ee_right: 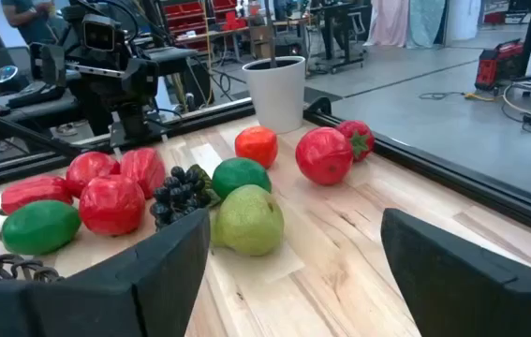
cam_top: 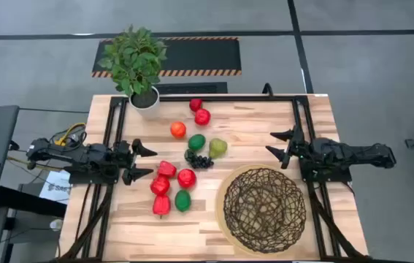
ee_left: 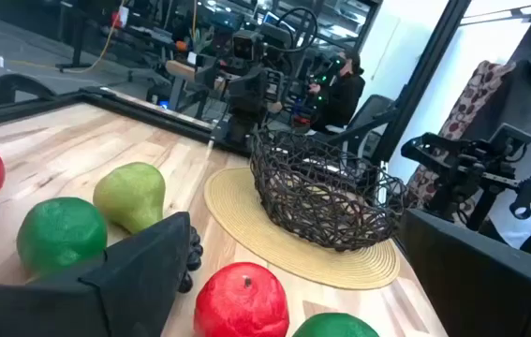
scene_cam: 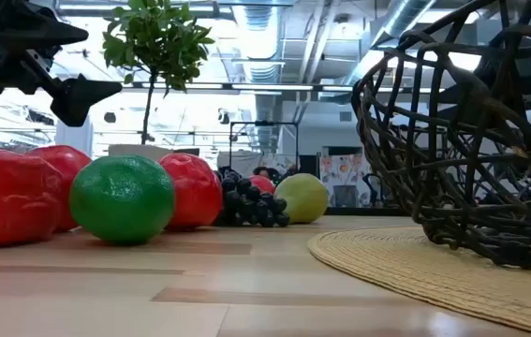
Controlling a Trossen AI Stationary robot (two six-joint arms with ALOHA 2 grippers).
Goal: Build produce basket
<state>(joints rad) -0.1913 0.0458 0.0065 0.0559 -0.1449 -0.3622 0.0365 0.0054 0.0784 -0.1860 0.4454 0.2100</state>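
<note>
Overhead, the basket [cam_top: 264, 207] sits on a tan mat [cam_top: 225, 219] at the table's [cam_top: 316, 109] near right, and nothing shows inside it. Fruit [cam_top: 186, 177] lies loose at mid-table: apples, peppers, limes, a pear [cam_top: 217, 147], grapes [cam_top: 198, 160]; in the low view the front pieces hide most of the rest. Left gripper [cam_top: 145, 161] hovers beside the red pieces, fingers apart and holding nothing. Right gripper [cam_top: 279, 145] waits beyond the basket, fingers apparently spread too. A pot [cam_top: 145, 103] stands at the far edge.
</note>
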